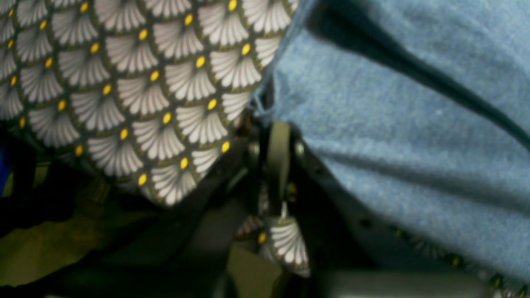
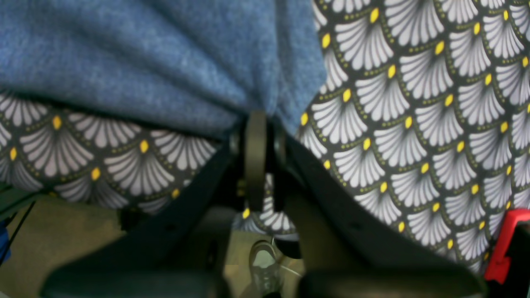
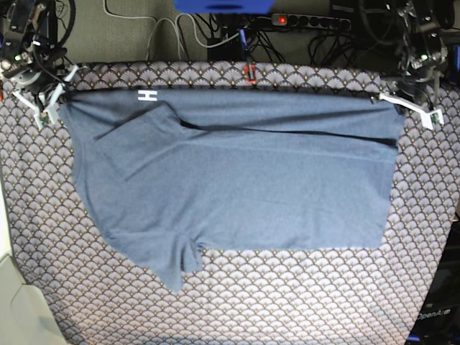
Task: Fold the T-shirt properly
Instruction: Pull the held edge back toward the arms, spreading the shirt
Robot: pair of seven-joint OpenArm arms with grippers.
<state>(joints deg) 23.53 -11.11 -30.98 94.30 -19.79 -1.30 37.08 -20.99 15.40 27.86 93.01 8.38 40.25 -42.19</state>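
Scallop-patterned tablecloth (image 3: 287,302) covering the counter, with the T-shirt (image 3: 244,194) spread flat and both sets of fingers, left (image 3: 402,100) and right (image 3: 50,97), clamped shut on its far edge corners; uneven pulling could drag the cloth or skew the fold.

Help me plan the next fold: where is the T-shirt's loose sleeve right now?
In the base view, one sleeve lies folded over the T-shirt near its far left corner, close to the right gripper.

Bare tablecloth (image 3: 287,302) in front of the T-shirt (image 3: 251,180) lies unobstructed; cables (image 3: 215,36) crowd the far edge.
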